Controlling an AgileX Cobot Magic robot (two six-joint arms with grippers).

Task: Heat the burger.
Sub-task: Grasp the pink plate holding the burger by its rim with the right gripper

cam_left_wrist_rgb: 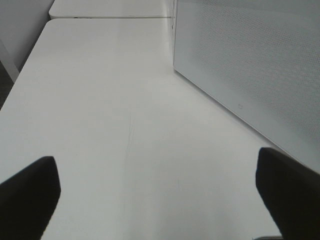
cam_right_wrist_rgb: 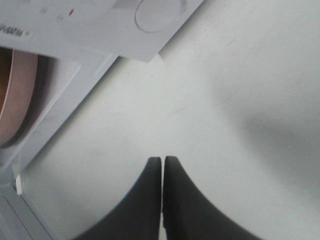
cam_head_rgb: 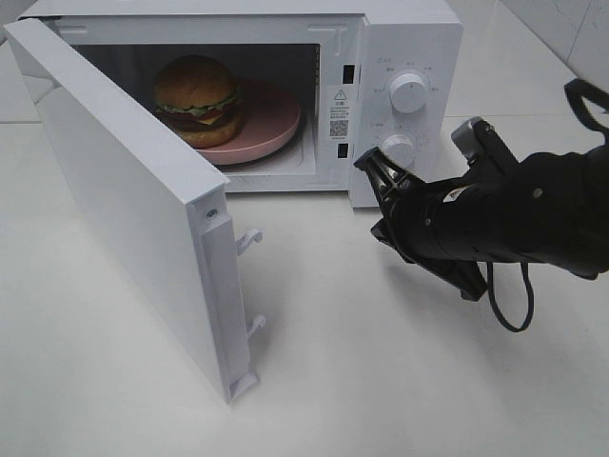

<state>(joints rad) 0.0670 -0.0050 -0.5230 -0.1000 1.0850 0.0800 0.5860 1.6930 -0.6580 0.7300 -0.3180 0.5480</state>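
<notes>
The burger (cam_head_rgb: 197,98) is sitting on a pink plate (cam_head_rgb: 271,129) inside the microwave (cam_head_rgb: 409,38), towards the left of the cavity. The microwave's door (cam_head_rgb: 124,209) is standing wide open, swung out to the left over the white bench (cam_head_rgb: 381,381). We are holding our right arm (cam_head_rgb: 514,209) low in front of the control panel, with the right jaws clenched together on nothing, just below and in front of the lower knob (cam_head_rgb: 400,149). We are hovering our left jaws above the bare bench beside the door's outer face, released and spread wide, gripping nothing.
</notes>
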